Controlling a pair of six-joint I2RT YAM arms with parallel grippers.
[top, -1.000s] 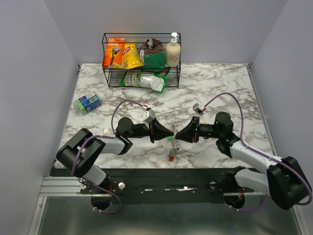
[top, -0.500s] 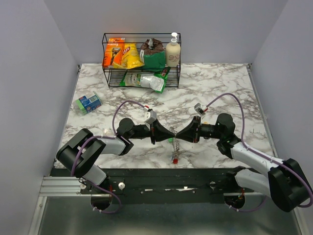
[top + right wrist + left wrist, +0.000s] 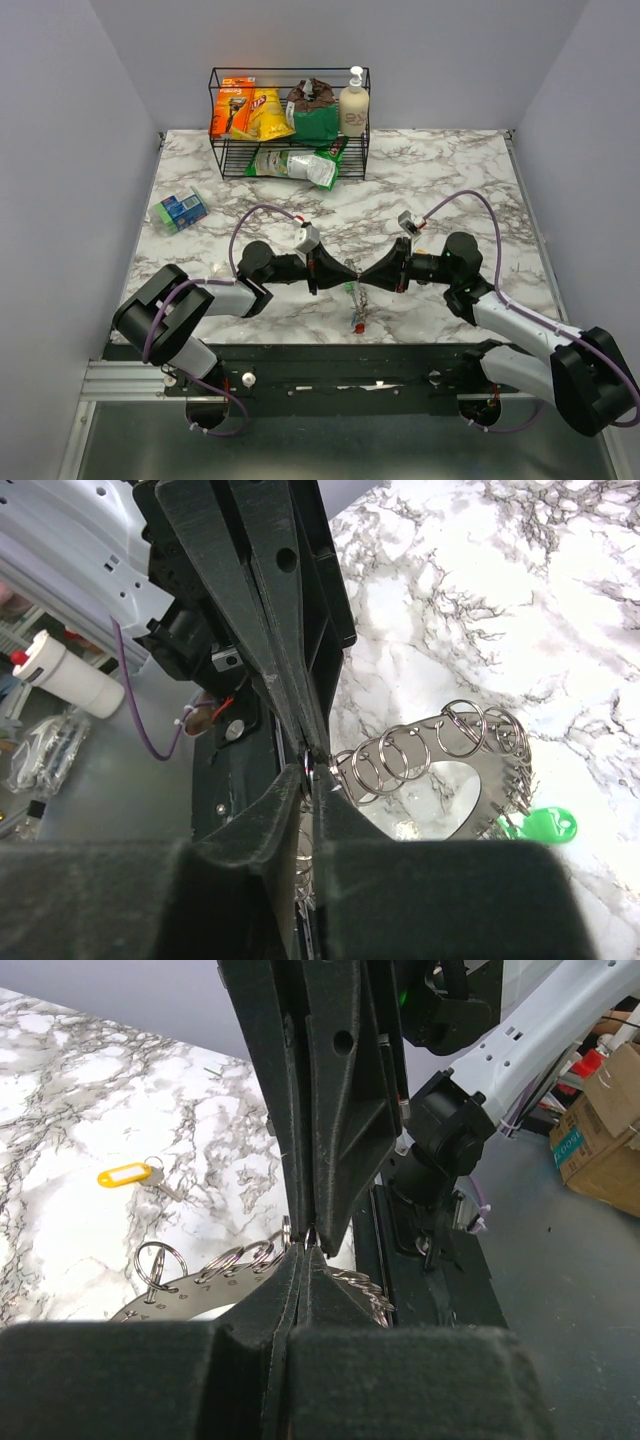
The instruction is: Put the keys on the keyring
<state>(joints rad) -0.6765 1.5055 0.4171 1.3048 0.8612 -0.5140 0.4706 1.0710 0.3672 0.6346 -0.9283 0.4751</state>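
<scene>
My left gripper (image 3: 349, 270) and right gripper (image 3: 363, 277) meet tip to tip above the table's near middle. Both are shut on the keyring (image 3: 354, 297), a silvery metal piece carrying several small wire rings, which hangs between them. In the left wrist view the left gripper (image 3: 305, 1250) pinches it by the rings (image 3: 215, 1260). In the right wrist view the right gripper (image 3: 318, 765) nips one small ring beside the keyring's plate (image 3: 470, 770). A green key (image 3: 545, 827) hangs on it, also visible from above (image 3: 346, 287). A red key (image 3: 357, 326) dangles lowest. A yellow key (image 3: 125, 1174) lies loose on the marble.
A black wire rack (image 3: 289, 125) with packets and a lotion bottle stands at the back. A green-blue box (image 3: 179, 210) lies at the left. The table's front edge and black rail (image 3: 330, 360) run just below the grippers.
Both grippers have barely moved, still pinching the keyring. The dangling red key has swung a little to the right.
</scene>
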